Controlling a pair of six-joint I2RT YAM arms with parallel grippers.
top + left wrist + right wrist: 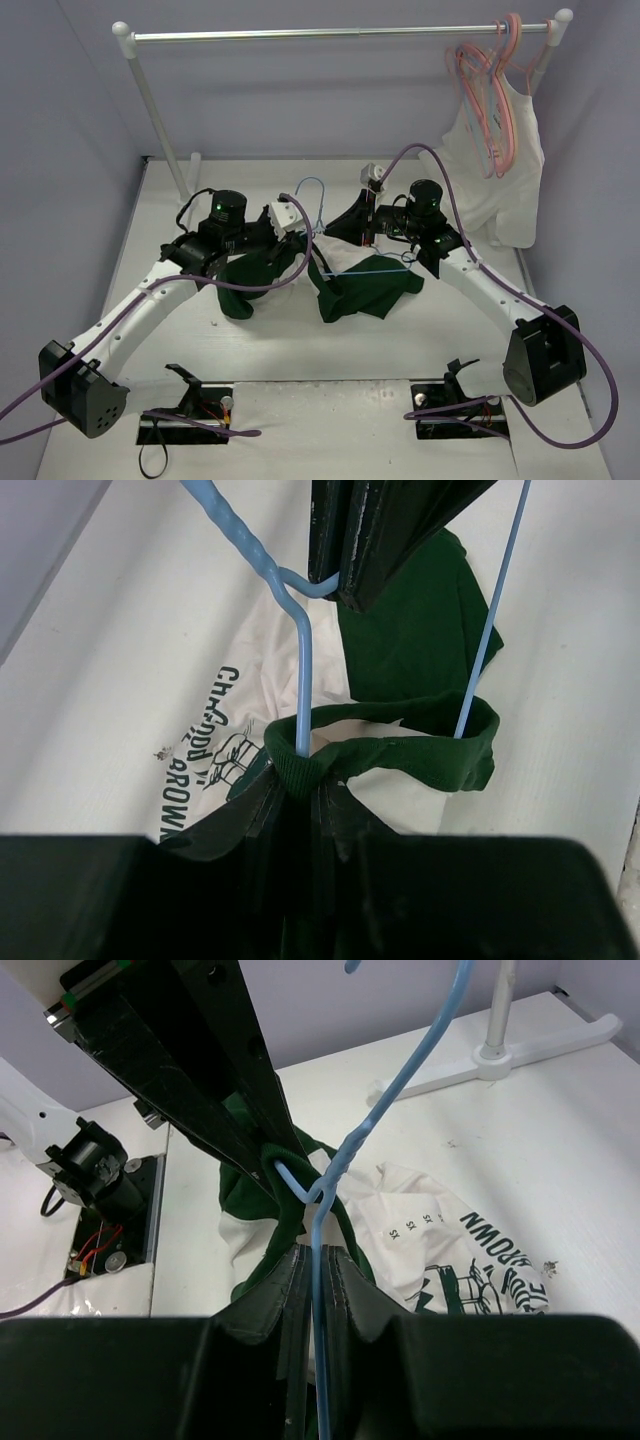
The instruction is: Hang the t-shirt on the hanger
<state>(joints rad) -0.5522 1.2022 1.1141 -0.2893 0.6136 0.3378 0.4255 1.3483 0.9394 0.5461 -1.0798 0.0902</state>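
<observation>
The thin light-blue plastic hanger point(304, 670) is partly threaded: its wires run down through the dark green neck trim point(400, 752) of the white t-shirt with dark green sleeves point(360, 290), which lies bunched on the white table point(200, 190) between the arms. By my judgement the shoulders are not yet seated and the body needs drawing down. The left claw point(298, 785) is pressed together, pinching the neck trim; the right claw point(318, 1265) is clamped tight on the hanger's wire just below the hook
</observation>
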